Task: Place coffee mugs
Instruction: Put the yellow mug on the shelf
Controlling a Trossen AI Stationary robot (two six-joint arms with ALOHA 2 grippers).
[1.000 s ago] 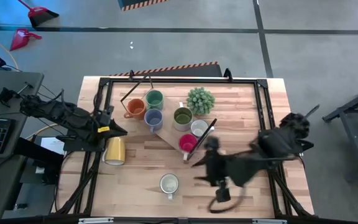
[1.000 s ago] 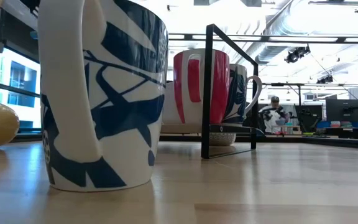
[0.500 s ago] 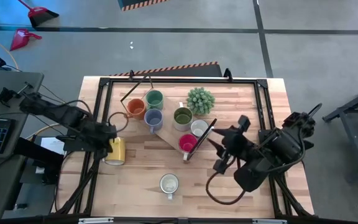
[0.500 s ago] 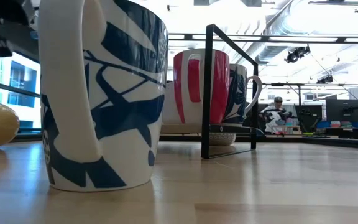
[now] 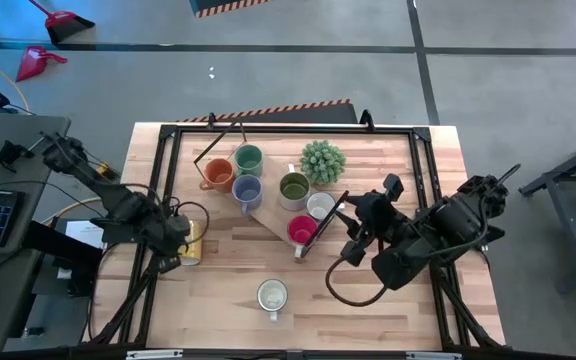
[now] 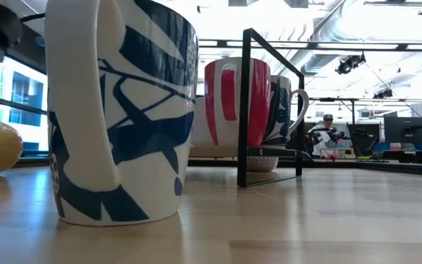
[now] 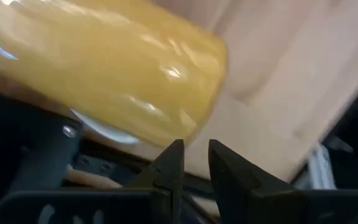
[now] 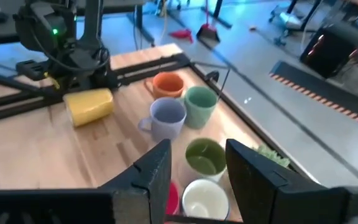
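Orange (image 5: 216,175), green (image 5: 248,158), blue-grey (image 5: 246,190), olive (image 5: 294,187), white (image 5: 320,206) and red-pink (image 5: 301,231) mugs stand grouped at the table's middle-far. A white mug with blue pattern (image 5: 272,296) stands alone near the near edge. A yellow mug (image 5: 192,244) lies on its side at the left. My left gripper (image 5: 172,246) is slightly open right beside that yellow mug (image 7: 110,68). My right gripper (image 5: 356,222) is open, hovering right of the white and red-pink mugs, looking over the group (image 8: 197,148). My left gripper (image 7: 196,152) has one fingertip (image 7: 176,146) right at the lying yellow mug's rounded side (image 7: 188,127). I cannot tell whether it touches. Nothing sits between its fingers.
A spiky green potted plant (image 5: 322,160) stands behind the olive mug. A black wire frame (image 5: 320,226) leans beside the red-pink mug; black rails run along the table's edges (image 5: 158,180). Bare wood lies around the patterned mug (image 6: 116,110). A person (image 6: 328,132) shows far behind.
My left gripper has come down and toward the near edge, from the yellow mug's far end to alongside it. My right gripper has swung from the table's near-middle toward the far edge, up to the mug group, turning to face it. The mugs have stayed put.
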